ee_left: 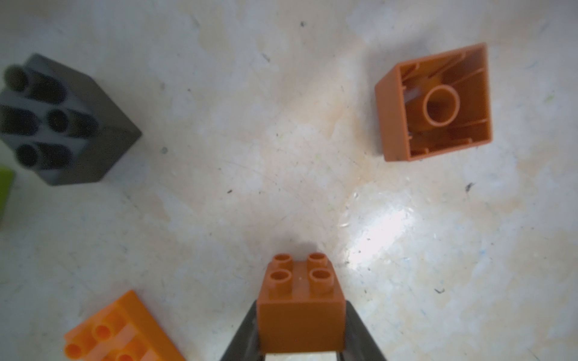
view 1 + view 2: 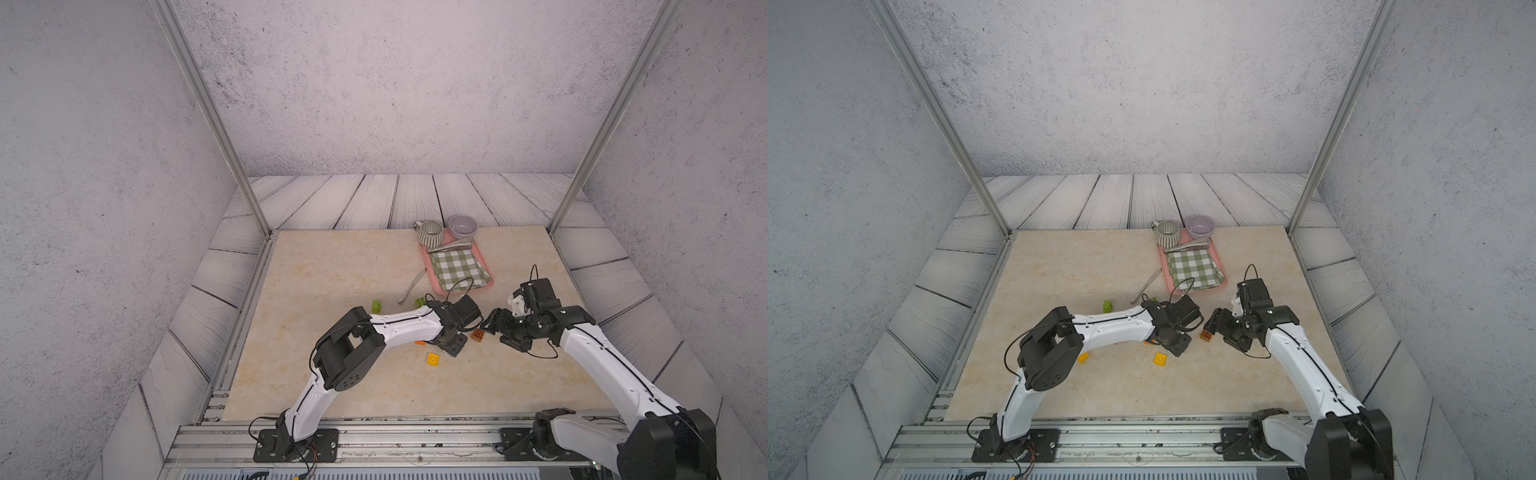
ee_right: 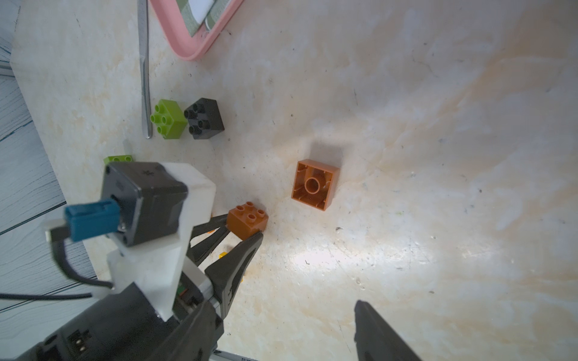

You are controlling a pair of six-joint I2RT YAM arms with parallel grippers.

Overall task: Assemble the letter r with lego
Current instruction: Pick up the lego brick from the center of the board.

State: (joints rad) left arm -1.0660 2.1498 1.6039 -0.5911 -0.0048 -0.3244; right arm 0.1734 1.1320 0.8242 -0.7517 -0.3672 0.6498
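No text, label, brand or number can be read in any view; the studs of the brown brick (image 1: 301, 312) and of the black brick (image 3: 205, 118) are too blurred to show any mark

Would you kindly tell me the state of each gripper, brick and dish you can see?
left gripper: shut on the upright brown brick, studs up.
right gripper: open, empty.
second brown brick: upside down, hollow side up.
orange brick: lying studs up.
checked cloth: folded, on the pink tray.
bowl: upright, looks empty.
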